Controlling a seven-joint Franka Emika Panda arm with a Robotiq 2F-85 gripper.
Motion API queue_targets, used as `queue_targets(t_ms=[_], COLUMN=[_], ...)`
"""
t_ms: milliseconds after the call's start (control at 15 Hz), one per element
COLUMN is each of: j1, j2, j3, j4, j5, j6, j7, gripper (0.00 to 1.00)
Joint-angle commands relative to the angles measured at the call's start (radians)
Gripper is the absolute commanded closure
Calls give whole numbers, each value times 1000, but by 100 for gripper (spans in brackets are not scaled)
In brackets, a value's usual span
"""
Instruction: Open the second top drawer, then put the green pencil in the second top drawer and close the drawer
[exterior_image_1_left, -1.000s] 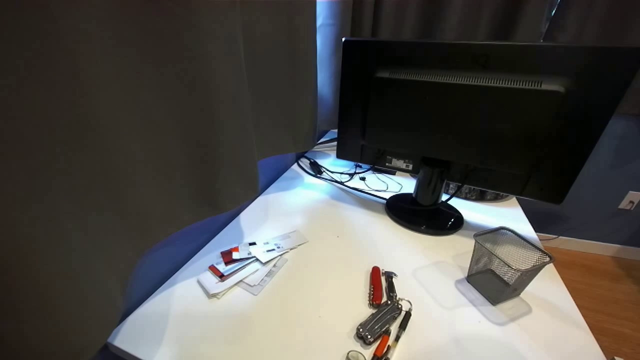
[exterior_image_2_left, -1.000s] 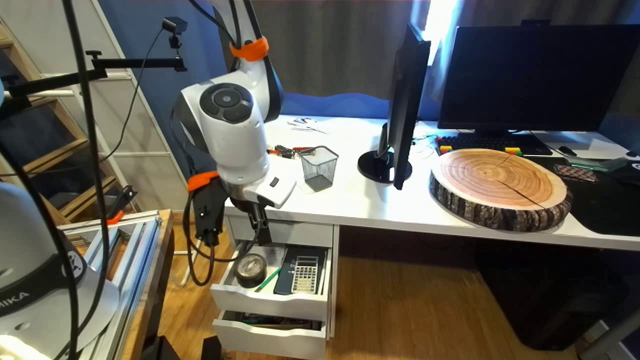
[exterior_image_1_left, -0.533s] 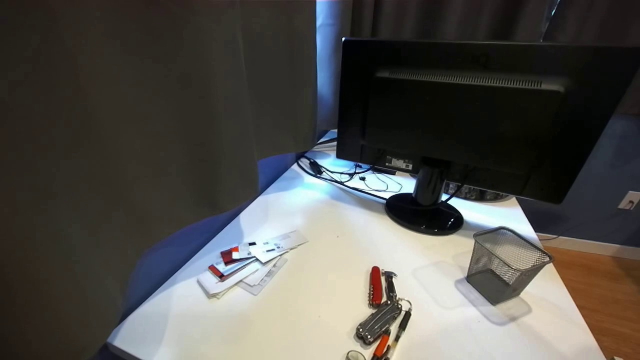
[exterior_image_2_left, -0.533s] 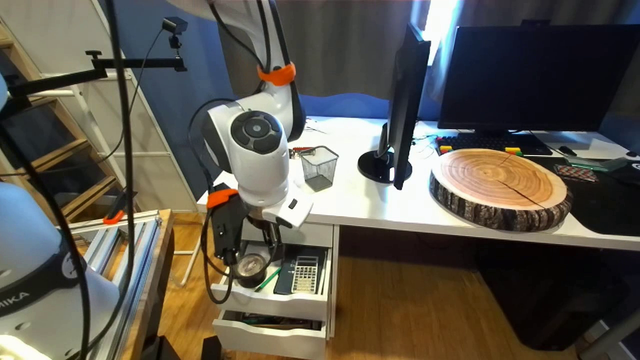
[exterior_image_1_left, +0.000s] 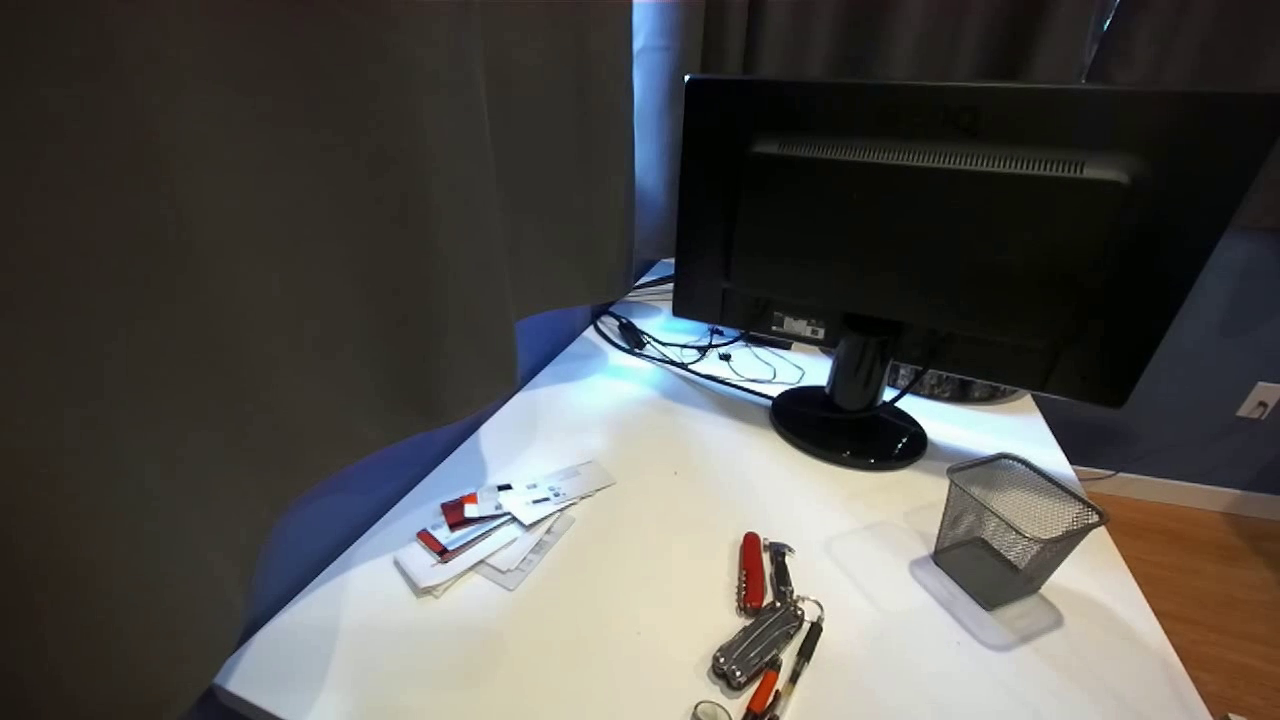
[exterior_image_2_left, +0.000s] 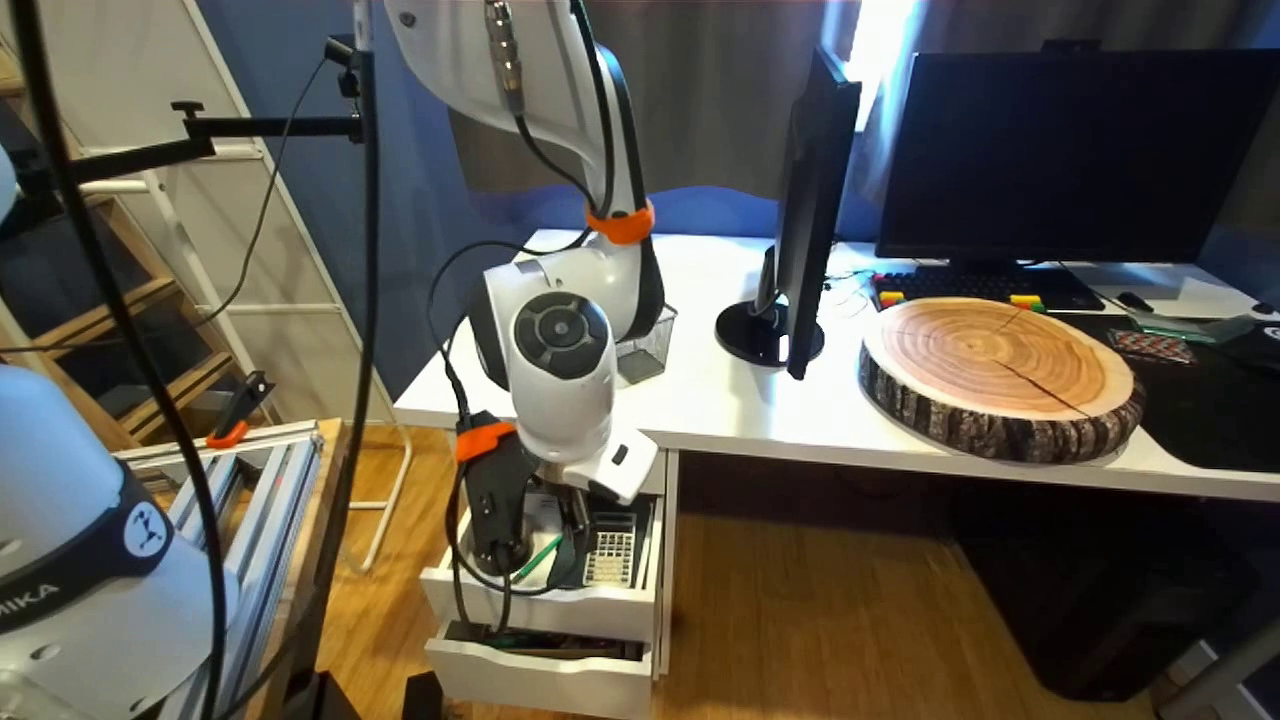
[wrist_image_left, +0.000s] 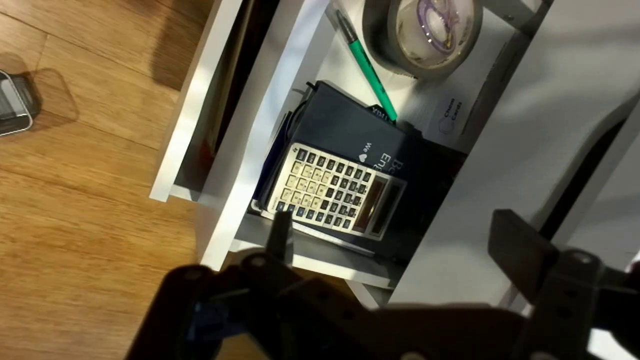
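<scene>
The black two-fingered gripper, fingers spread wide, hangs above the pulled-out white second drawer; inside, the slim bright-green pencil lies beside a round tape roll. Against the brown wooden floor, a grey-rimmed object is cut off and unclear. Farther, the white arm partly hides the grey wire-mesh cup on the white desk, where a red pocketknife shows only in an exterior view.

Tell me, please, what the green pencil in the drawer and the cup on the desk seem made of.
Green pencil: probably plastic, smooth finish; its barrel looks evenly coloured. Cup: likely metal mesh, grey, perhaps painted; fine holes show in its walls.
</scene>
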Motion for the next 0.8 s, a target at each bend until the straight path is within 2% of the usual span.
queue_targets(t_ms=[0,267,333,400,733], j1=[-5,-9,-12,-12,-1], j2=[95,150,167,183,254], j3=[-27,-52,-58,-64,-110], j4=[58,74,86,97,186], j5=[9,-14,-7,10,183], j6=[-13,-27,-31,-29,-28], j7=[-79,-142,-161,-189,-387], gripper=[0,0,10,26,62])
